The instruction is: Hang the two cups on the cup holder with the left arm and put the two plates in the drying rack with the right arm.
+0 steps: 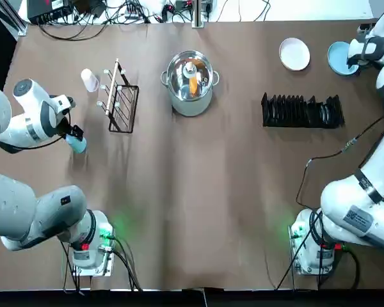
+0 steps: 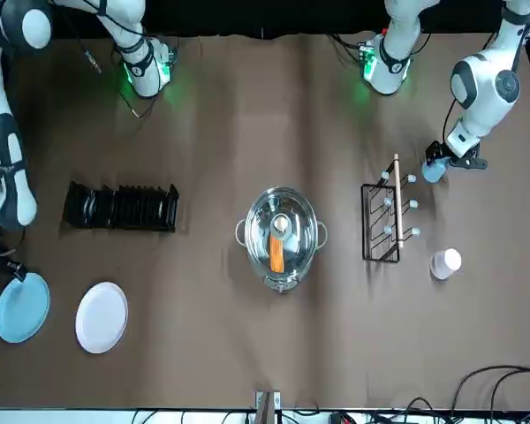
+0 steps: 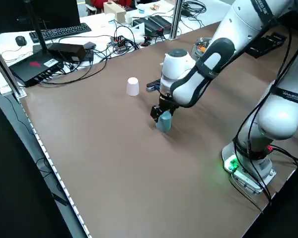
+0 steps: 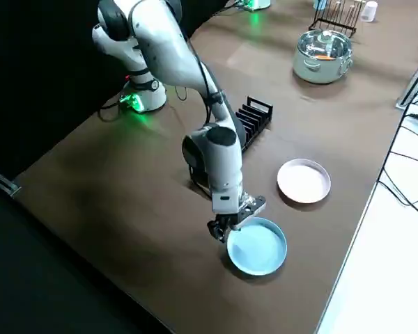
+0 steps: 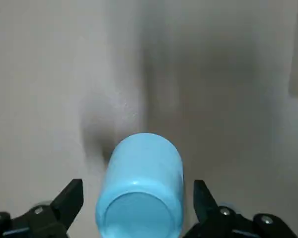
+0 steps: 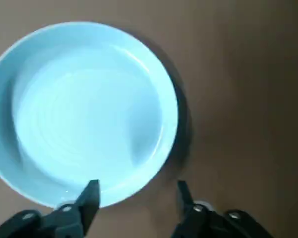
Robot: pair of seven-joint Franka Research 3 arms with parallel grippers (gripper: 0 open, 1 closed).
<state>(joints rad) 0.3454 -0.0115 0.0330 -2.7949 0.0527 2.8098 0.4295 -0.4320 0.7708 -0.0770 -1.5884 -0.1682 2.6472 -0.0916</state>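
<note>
The left gripper [image 5: 138, 183] is hanging over the light blue cup [image 5: 141, 171], at left in the top view; its fingers are standing wide, one on either side of the cup, with a little room showing, so it seems to be gripping nothing. The right gripper [image 6: 138, 184], at the upper right of the top view, is also holding its fingers well apart: one is reaching over the rim of the light blue plate [image 6: 84, 114], the other is hanging outside it, and neither appears to be clamping.

Farther out, the white plate [image 1: 294, 54] is lying flat beside the blue one, and the drying rack [image 1: 303, 114] is sitting below them, holding no plate. Toward the upper left, the pale cup [image 1: 89, 80] is resting near the cup holder [image 1: 112, 86], whose pegs are carrying no cup. The steel pot [image 1: 191, 83] is standing at upper centre.

Both arms are probably working on their first pick-ups. The next move is calling for the left fingers to close squarely on the cup, and for the right ones to straddle the plate's rim low enough before pinching; a shallow bite would be risking a slip or tilt.
</note>
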